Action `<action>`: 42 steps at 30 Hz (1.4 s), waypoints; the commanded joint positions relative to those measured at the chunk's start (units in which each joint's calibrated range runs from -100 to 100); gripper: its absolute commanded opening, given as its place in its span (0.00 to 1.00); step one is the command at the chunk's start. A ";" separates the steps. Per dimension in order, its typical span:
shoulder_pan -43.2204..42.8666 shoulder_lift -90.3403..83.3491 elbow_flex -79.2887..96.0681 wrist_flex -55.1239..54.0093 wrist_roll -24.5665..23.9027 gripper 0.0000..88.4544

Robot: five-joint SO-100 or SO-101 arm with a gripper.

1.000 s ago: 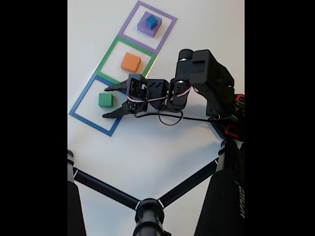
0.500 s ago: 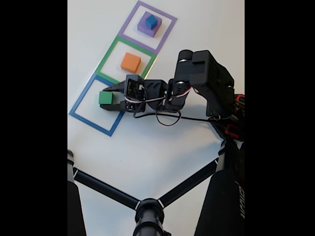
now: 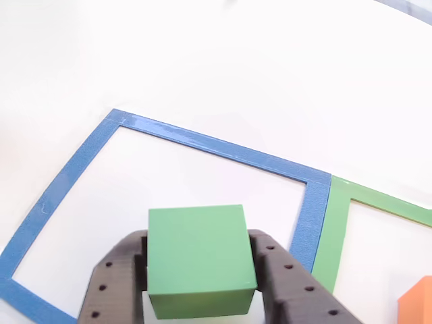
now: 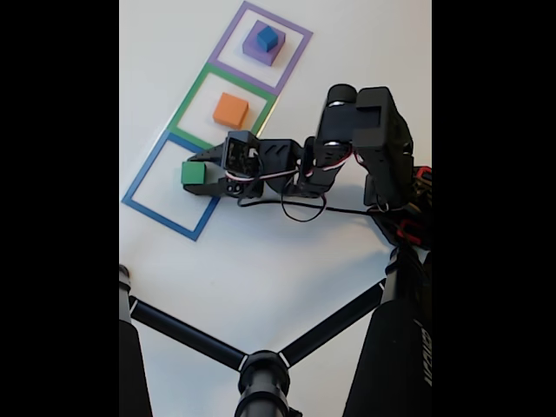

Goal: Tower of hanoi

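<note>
While the arm reaches low across the white surface (image 4: 261,261), here is how things stand.

End effector: the end effector (image 4: 198,175) sits over the blue tape square (image 4: 146,186), its two black fingers (image 3: 108,287) pressed against opposite sides of the green block (image 3: 200,260). Clamped on it, I'd say; no gap shows on either side in the other view.

Green block: the green block (image 4: 193,173) is inside the blue outline, toward its right edge in the fixed view. Whether it is touching the surface or just off it, I cannot tell.

Orange block: the orange block (image 4: 230,110) lies alone in the green tape square (image 4: 191,95), the next square farther away.

Far stack: the blue cube (image 4: 267,37) rests on top of the purple block (image 4: 254,50), inside the purple tape square (image 4: 300,54) at the far end.

Step in hand: my read is the grasp of the green piece, ready for a move.

Next move: by the rules a smaller piece may go on a larger one, so green onto orange looks legal. That calls for a clean lift, a short carry toward the far side, and a square set-down centred on the orange top.

Risk: a tilted release could slide it off.
</note>
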 commanded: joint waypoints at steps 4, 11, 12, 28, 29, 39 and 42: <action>0.72 -30.84 5.04 23.53 0.54 0.09; 6.76 -56.76 -3.69 64.01 0.54 0.09; 8.10 -59.99 -6.05 71.14 0.54 0.09; 25.45 -72.02 -47.60 131.79 0.54 0.09; 26.22 -72.26 -48.42 133.08 0.54 0.09; 32.65 -72.99 -50.78 137.53 0.54 0.09; 33.03 -72.34 -48.23 135.27 0.54 0.09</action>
